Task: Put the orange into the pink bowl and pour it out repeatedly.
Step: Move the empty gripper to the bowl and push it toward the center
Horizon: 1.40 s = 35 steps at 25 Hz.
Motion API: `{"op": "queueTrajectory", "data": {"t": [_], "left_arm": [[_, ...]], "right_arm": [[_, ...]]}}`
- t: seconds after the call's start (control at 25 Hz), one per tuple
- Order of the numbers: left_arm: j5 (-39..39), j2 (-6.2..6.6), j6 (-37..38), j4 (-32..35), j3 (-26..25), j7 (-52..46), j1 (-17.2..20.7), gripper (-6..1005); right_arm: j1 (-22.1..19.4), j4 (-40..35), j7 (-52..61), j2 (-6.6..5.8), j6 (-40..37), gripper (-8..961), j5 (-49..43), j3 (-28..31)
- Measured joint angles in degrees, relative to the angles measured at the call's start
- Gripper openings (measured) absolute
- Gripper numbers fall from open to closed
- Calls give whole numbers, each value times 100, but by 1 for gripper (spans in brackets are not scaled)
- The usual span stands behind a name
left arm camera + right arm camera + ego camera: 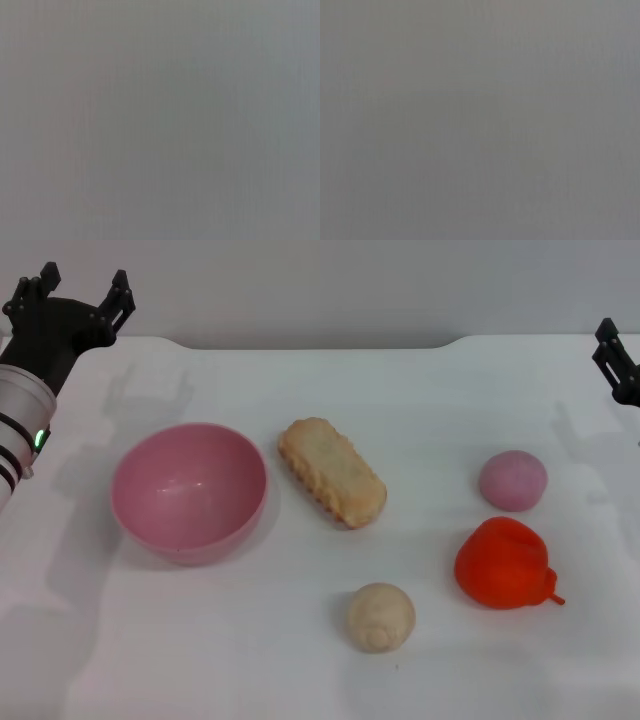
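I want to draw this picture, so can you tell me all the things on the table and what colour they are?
Bowl: 1, pink, left side, empty, upright.
Bread: 1, tan, middle, right of the bowl.
Pink ball: 1, pale pink, right side.
Orange: 1, red-orange, right side, nearer than the pink ball.
Beige ball: 1, beige, near middle, left of the orange.
Table: 1, white.
Left gripper: 1, black, far left, open, holding nothing.
Right gripper: 1, black, far right edge, partly cut off.
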Motion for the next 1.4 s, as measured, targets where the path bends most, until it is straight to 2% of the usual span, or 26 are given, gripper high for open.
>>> {"op": "queueTrajectory", "data": {"t": [0.32, 0.44, 0.6, 0.68, 0.8, 0.92, 1.0, 1.04, 1.12, 1.2, 1.24, 1.4], "left_arm": [[-1, -11, 73, -13, 0, -12, 44, 809], [8, 16, -265, 227, -3, -21, 52, 809], [56, 167, -2132, 1796, -251, 49, 257, 809], [60, 195, -3125, 2652, -426, 110, 419, 809], [61, 91, -4362, 3674, -686, 492, 619, 809], [61, 16, -5551, 4336, -922, 814, 627, 810], [63, 15, -7018, 4858, -1147, 943, 453, 810], [64, 16, -7196, 4911, -1188, 953, 411, 810], [61, 5, -8114, 5110, -1349, 1002, 231, 810], [61, 5, -8114, 5110, -1349, 1002, 231, 810], [64, 3, -8643, 5208, -1362, 1013, 156, 810], [75, 2, -9354, 5465, -1308, 1021, 171, 810]], "right_arm": [[12, 2, 3, 0, 0, 735, 0, 0], [13, 10, 5, 0, 0, 735, 0, 0], [10, 12, 7, 0, 1, 734, 0, 12], [12, 14, 25, -1, 6, 734, 0, 13], [26, 52, 88, -7, 8, 734, 0, 6], [32, 84, 112, -11, 10, 734, 0, 24], [33, 87, 133, -14, 10, 734, 0, 36], [37, 89, 141, -19, 10, 734, 0, 44], [63, 97, 142, -24, 10, 734, 0, 52], [93, 101, 142, -26, 10, 734, 0, 54], [101, 103, 142, -27, 10, 734, 0, 56], [110, 106, 142, -28, 20, 733, 0, 62]]}}
